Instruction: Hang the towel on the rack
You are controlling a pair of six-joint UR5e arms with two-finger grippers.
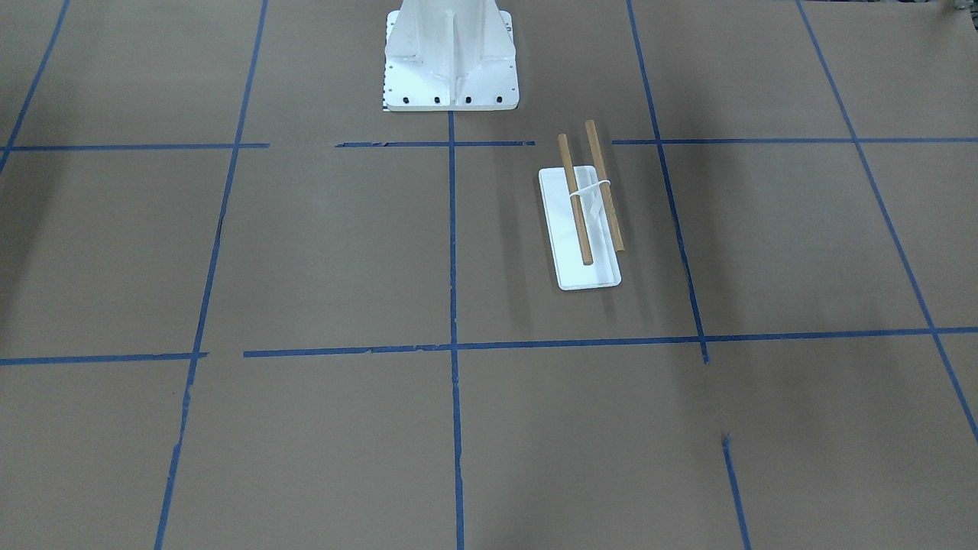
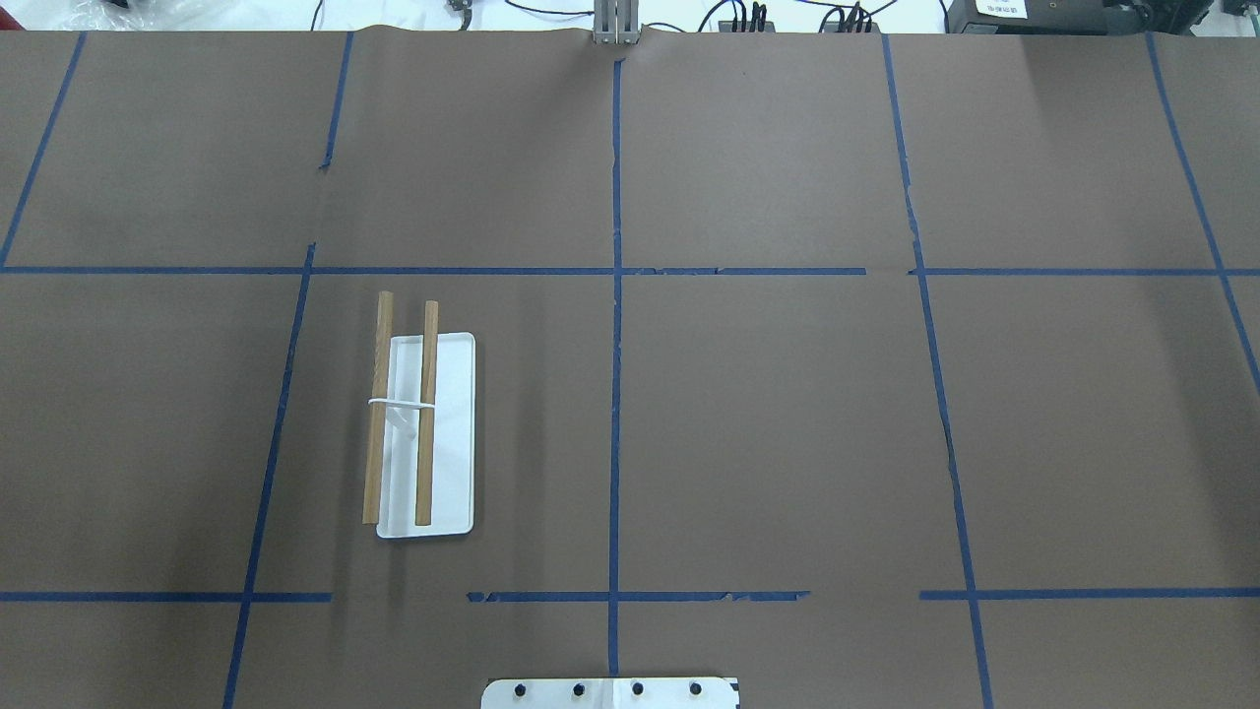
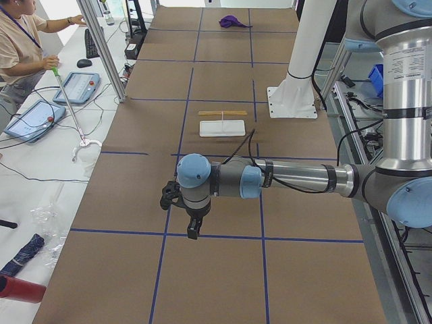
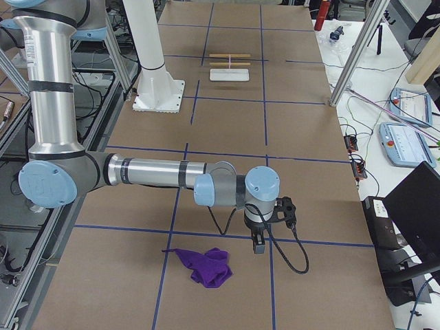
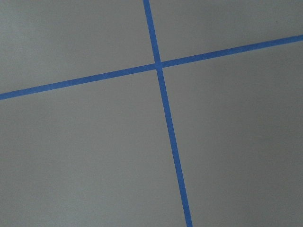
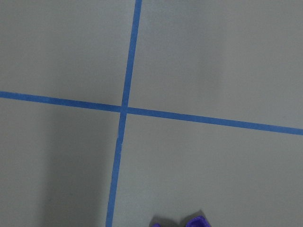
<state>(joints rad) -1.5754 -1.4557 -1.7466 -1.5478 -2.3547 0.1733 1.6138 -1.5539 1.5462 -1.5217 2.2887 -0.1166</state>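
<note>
The rack [image 1: 581, 226] is a white tray base with two wooden rods on a thin white stand. It stands on the robot's left half of the table [image 2: 425, 433] and shows far off in both side views [image 3: 223, 125] [image 4: 229, 69]. The purple towel [image 4: 206, 265] lies crumpled on the table at the robot's far right end [image 3: 233, 22]. Its edge shows at the bottom of the right wrist view [image 6: 189, 222]. My right gripper [image 4: 258, 247] hangs well above the table, close beside the towel. My left gripper [image 3: 192, 233] hangs over bare table, far from the rack. I cannot tell whether either is open.
The white robot pedestal [image 1: 451, 61] stands at the table's back middle. Blue tape lines [image 2: 615, 394] grid the brown table. An operator [image 3: 20, 40] holding a grabber stick sits at a side bench with pendants [image 3: 77, 86]. A red bottle [image 3: 20, 289] lies near the corner.
</note>
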